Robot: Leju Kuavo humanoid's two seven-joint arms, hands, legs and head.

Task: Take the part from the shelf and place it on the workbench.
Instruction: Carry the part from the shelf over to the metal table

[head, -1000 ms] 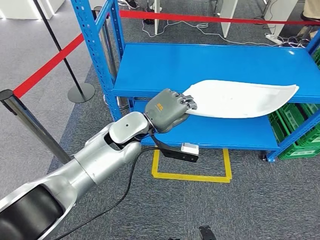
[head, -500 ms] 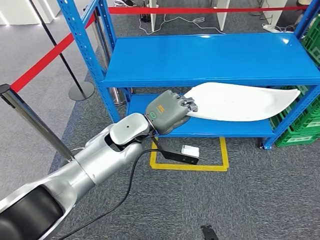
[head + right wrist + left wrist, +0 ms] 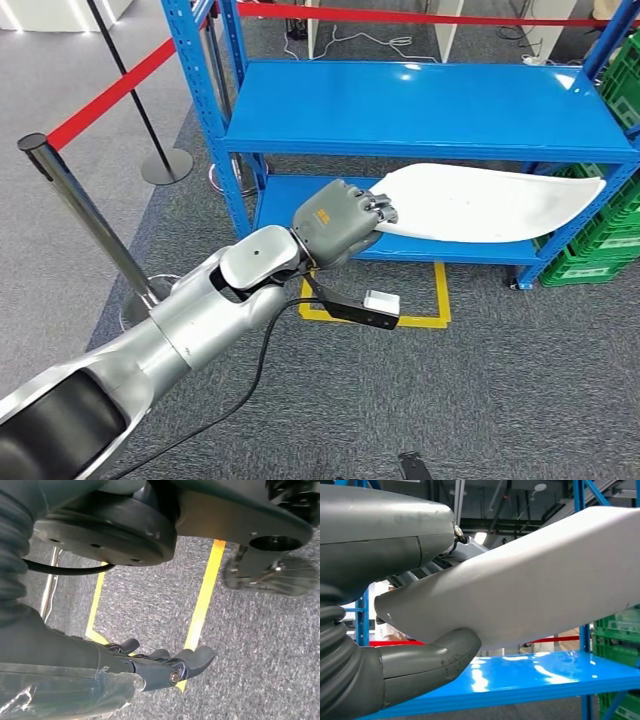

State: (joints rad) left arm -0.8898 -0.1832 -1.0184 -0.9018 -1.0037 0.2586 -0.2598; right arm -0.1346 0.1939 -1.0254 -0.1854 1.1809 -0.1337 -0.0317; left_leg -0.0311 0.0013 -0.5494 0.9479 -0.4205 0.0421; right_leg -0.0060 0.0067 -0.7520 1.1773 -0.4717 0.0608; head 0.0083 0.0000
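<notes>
I can't read any text from here. The one mark I find is a small orange logo on the grey back of my left hand (image 3: 341,220), in the head view, and it is too small and blurred for me to make out letters or a brand. The white part (image 3: 483,203) that hand grips shows me no label or number in the head view or the left wrist view. The blue shelf (image 3: 423,105) carries no sign I can read.
</notes>
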